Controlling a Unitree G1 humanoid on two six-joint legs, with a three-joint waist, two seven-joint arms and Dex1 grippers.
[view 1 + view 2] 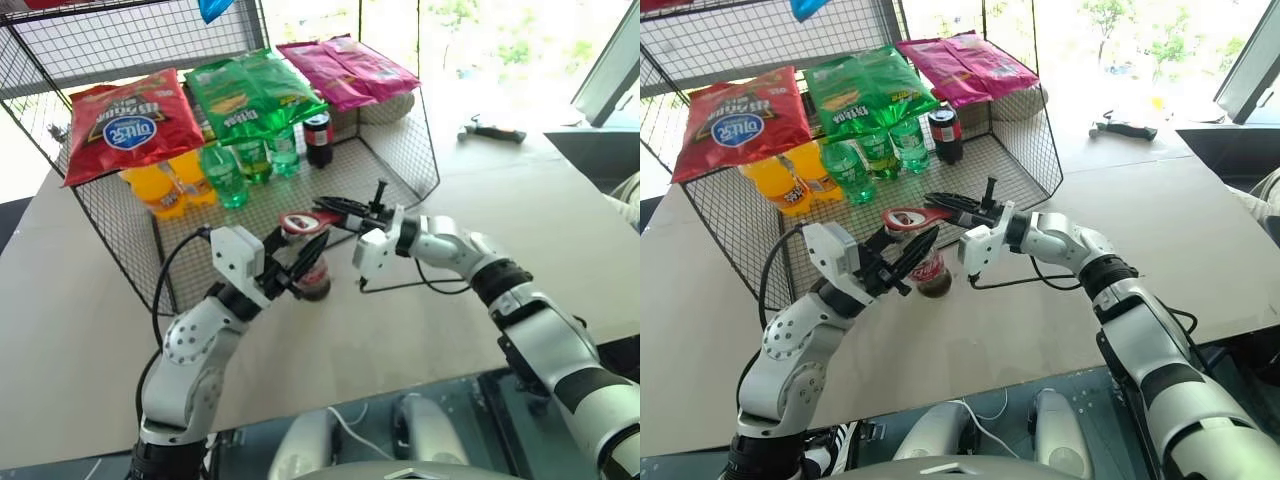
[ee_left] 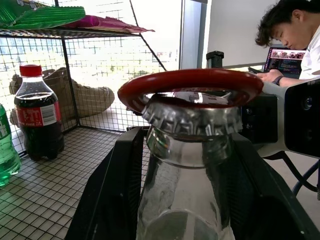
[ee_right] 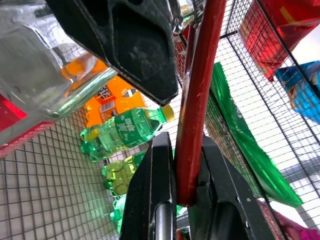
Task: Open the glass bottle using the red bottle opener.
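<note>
Your left hand [image 1: 300,262] clamps the glass bottle [image 2: 187,200] upright on the bench [image 1: 430,330], its red label showing white script. Your right hand [image 3: 182,170], reaching in level from the right, pinches the red bottle opener [image 2: 190,85], whose ring sits on the crimped cap [image 2: 192,117]. Just behind stands the wire rack [image 1: 400,160] with green bottles [image 1: 245,165], orange bottles [image 1: 165,185] and snack bags [image 1: 125,125].

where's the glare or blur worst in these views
Left eye view: daylight washes out the background behind the wire rack. Left wrist view: the windows are blown out, while the red bottle opener ring and the crimped cap of the glass bottle stay sharp, with bright reflections on the glass. Right wrist view: the left gripper's black fingers loom large and soft.
</note>
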